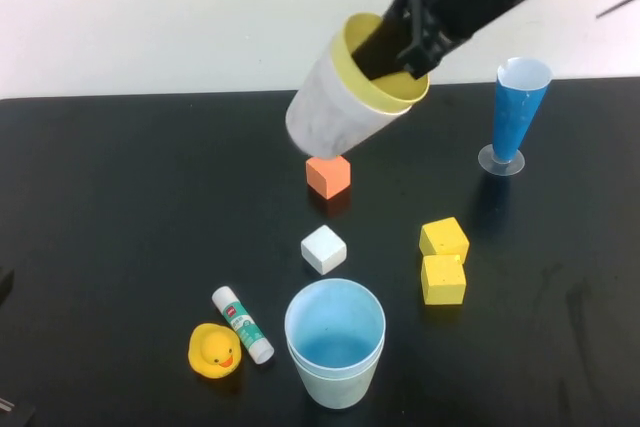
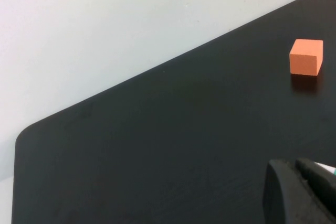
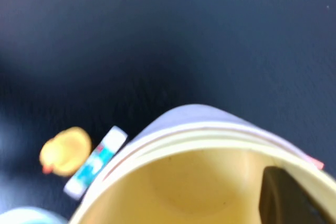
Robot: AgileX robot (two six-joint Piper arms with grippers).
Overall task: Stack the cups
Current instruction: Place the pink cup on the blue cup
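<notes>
A yellow cup (image 1: 388,97) nested inside a pale pink cup (image 1: 325,119) hangs tilted above the back of the table. My right gripper (image 1: 408,49) is shut on the rim of this pair. The right wrist view shows one of its fingers (image 3: 283,198) inside the yellow cup (image 3: 194,182), with the pink cup (image 3: 194,116) wrapped around it. A light blue cup (image 1: 335,327) stands upright inside a mint green cup (image 1: 335,389) at the front centre. My left gripper (image 2: 295,165) is shut and empty, well above the table's left side.
Under the lifted cups lies an orange block (image 1: 328,175), with a white block (image 1: 323,248) nearer the front. Two yellow blocks (image 1: 444,239) (image 1: 443,279) sit to the right. A rubber duck (image 1: 214,350) and a glue stick (image 1: 242,324) lie front left. A blue cone (image 1: 520,112) stands back right.
</notes>
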